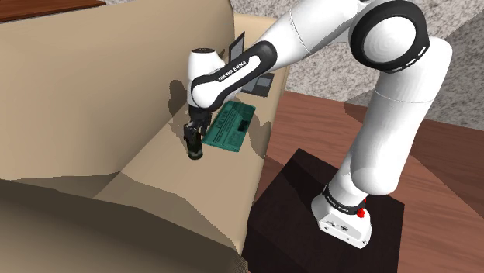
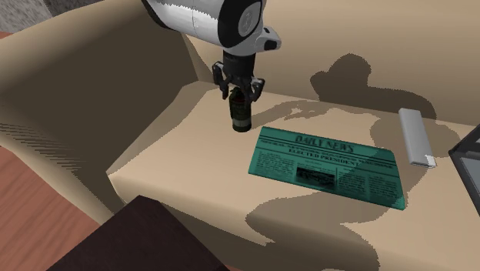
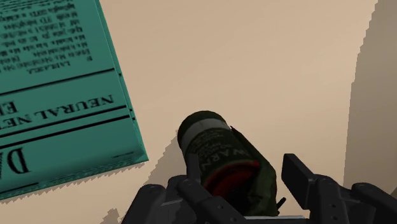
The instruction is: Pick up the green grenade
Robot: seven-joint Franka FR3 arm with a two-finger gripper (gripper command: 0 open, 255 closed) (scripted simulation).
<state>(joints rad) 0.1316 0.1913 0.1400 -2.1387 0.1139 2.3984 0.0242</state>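
Grenade (image 2: 241,115) between open fingers, beside newspaper (image 2: 331,165)

Beige sofa (image 1: 77,85) w/ tall back & low armrest; reddish wood floor (image 1: 310,128) beside it; speckled grey wall (image 1: 326,81) behind. Soft shadows on seat.

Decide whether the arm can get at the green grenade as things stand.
Most likely yes: the jaws appear open around the grenade, with the newspaper lying apart beside it and nothing in between.
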